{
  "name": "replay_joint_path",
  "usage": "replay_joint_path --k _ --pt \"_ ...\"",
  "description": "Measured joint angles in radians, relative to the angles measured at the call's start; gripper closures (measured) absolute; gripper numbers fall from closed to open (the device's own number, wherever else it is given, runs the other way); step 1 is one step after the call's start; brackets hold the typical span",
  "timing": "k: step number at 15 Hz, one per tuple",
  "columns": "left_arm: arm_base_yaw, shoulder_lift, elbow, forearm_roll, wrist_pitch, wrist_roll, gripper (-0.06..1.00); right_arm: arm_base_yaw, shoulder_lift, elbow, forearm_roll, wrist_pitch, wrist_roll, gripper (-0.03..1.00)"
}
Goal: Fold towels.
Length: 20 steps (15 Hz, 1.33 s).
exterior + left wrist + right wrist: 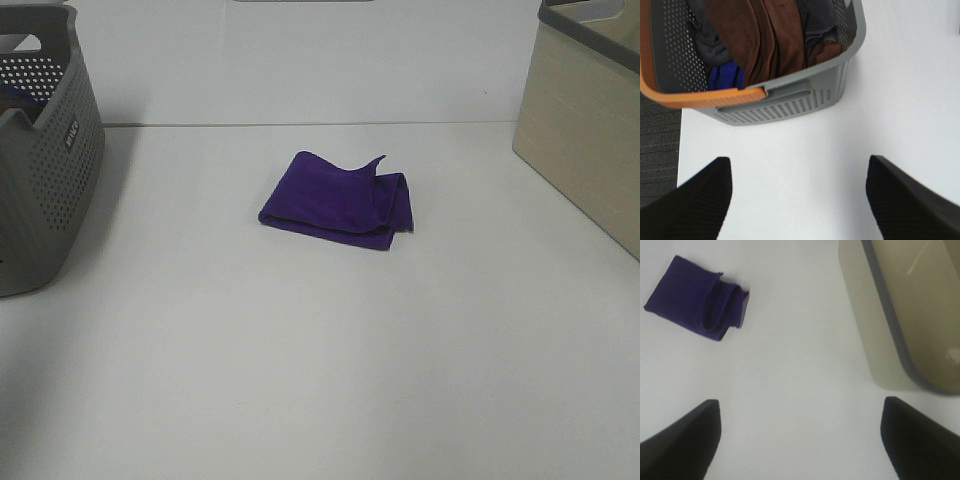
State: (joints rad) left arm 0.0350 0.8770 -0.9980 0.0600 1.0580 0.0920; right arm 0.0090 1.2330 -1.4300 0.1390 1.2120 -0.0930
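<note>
A purple towel (338,201) lies folded in the middle of the white table (300,360), one corner curling up at its far right. It also shows in the right wrist view (696,298), apart from the gripper. My right gripper (800,440) is open and empty above bare table between the towel and the beige bin. My left gripper (800,200) is open and empty above bare table, just short of the grey basket. Neither gripper shows in the high view.
A grey perforated basket (45,150) stands at the left edge; the left wrist view shows it (785,105) holding several brown, grey and blue towels, with an orange handle (700,95). A beige bin (585,120) stands at the right, seen too in the right wrist view (875,315).
</note>
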Motion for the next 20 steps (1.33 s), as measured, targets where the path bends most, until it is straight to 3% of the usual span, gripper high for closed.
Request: replay_joint_path --k 1,3,9,11,13,16,20 --pt "0.000 -0.186 0.126 0.008 -0.020 -0.018 0.26 0.000 -0.287 0.235 -0.015 -0.018 0.010 0.11" --pt "0.000 -0.371 0.231 0.012 -0.038 -0.021 0.26 0.000 -0.583 0.440 -0.022 -0.065 0.010 0.11" --pt "0.000 -0.702 0.456 -0.030 -0.076 -0.021 0.26 0.000 -1.214 0.818 -0.054 -0.079 0.010 0.11" --pt "0.000 -0.792 0.465 -0.043 -0.115 -0.021 0.26 0.000 -1.238 0.884 -0.069 -0.058 0.008 0.11" --pt "0.000 -0.856 0.467 -0.050 -0.115 -0.021 0.26 0.000 -1.238 0.897 -0.070 -0.113 0.001 0.11" --pt "0.000 -0.882 0.490 -0.079 -0.024 -0.006 0.26 0.000 -1.238 0.924 -0.090 -0.158 0.001 0.12" --pt "0.000 -0.882 0.490 -0.108 -0.020 0.027 0.25 0.000 -1.238 0.927 -0.096 -0.158 0.001 0.12"
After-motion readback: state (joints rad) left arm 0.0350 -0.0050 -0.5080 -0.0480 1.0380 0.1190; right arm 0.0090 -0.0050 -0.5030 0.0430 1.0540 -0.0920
